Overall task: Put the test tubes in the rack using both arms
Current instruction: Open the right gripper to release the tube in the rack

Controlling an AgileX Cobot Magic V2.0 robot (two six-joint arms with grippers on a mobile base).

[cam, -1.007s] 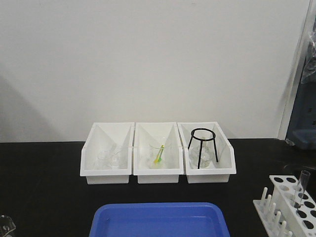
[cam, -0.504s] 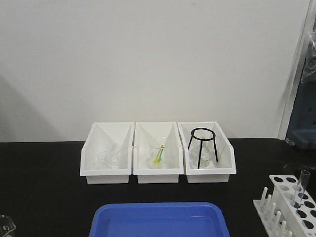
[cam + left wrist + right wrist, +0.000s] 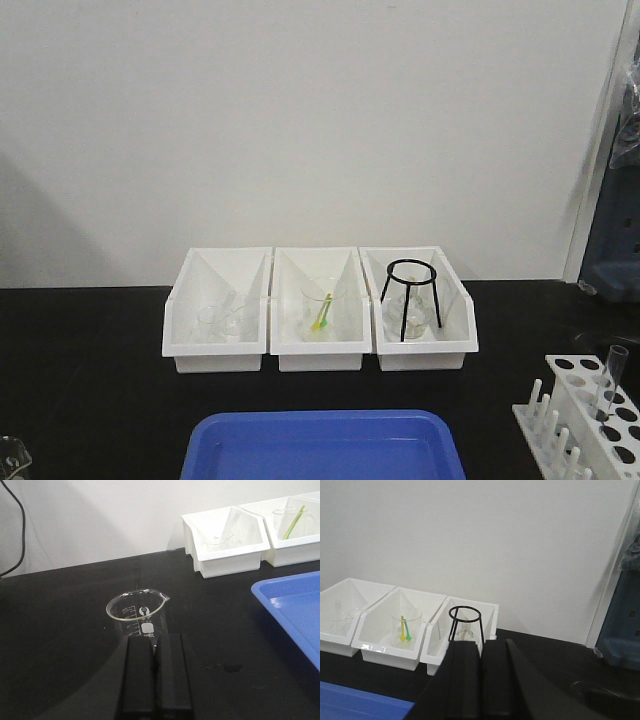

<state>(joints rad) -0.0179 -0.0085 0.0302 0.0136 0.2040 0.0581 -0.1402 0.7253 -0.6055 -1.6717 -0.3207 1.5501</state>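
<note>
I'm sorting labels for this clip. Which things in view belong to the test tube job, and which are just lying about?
Job:
- test tube, standing in the rack
- rack
- left end effector, shut
- right end effector, shut

Lying about:
- beaker
- blue tray
- three white bins
- black tripod ring

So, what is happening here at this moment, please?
Nothing is being handled right now. The left gripper hangs shut and empty above the black table, just in front of a clear beaker. The right gripper is also shut and empty, facing the three white bins. On the right side, one test tube already stands in the white rack. A blue tray lies in the front.
</note>
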